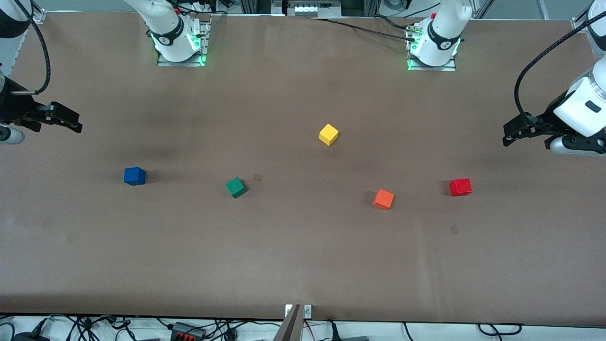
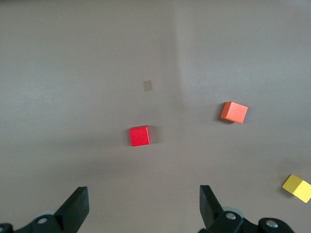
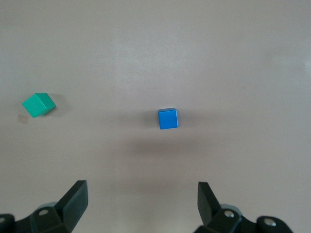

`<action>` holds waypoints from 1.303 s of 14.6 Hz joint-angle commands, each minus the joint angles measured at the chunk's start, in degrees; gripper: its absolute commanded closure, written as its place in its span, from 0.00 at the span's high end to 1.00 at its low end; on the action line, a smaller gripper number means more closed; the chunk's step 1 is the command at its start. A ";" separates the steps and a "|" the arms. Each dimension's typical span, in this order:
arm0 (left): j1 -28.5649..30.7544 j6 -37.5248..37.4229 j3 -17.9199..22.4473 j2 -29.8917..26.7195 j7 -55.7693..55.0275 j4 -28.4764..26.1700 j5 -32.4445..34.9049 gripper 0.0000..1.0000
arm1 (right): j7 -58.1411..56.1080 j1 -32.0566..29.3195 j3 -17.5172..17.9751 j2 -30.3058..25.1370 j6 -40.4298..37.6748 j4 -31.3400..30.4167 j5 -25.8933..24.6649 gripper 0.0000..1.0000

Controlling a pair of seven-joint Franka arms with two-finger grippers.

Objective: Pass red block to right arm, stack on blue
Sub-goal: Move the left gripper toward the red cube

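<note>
Since every cube sits untouched on the brown counter [image 1: 303, 255], I judge the task to be at its very start, with the pick-up of the red block not yet made. Nearest the front camera lies the orange cube [image 1: 383, 199], matte and sharp-edged, turned a little askew; just beside it toward the left arm's end rests the red block [image 1: 460, 187], a plain bright cube lying flat and apart from everything. Toward the right arm's end, the green cube [image 1: 236, 187] sits at about the same depth, and the blue cube [image 1: 134, 176] stands slightly farther, well apart from the red one. Farther still is the yellow cube [image 1: 328, 134], alone near the middle. The counter's covering looks like smooth, dull paper with a faint crease. Over its edge at the left arm's end hangs the left tool [image 2: 143, 206], fingers spread wide and empty, the red block in sight ahead of it. Over the other end the right tool [image 3: 141, 201] waits, likewise spread and empty, looking down on the blue cube. Next, I judge, the left tool must descend squarely over the red block and straddle its flat sides.
</note>
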 commanded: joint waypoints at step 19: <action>1.02 -3.52 0.19 2.08 0.93 1.01 0.80 1.00 | 0.63 -0.46 0.14 0.43 -0.12 0.15 -0.45 1.00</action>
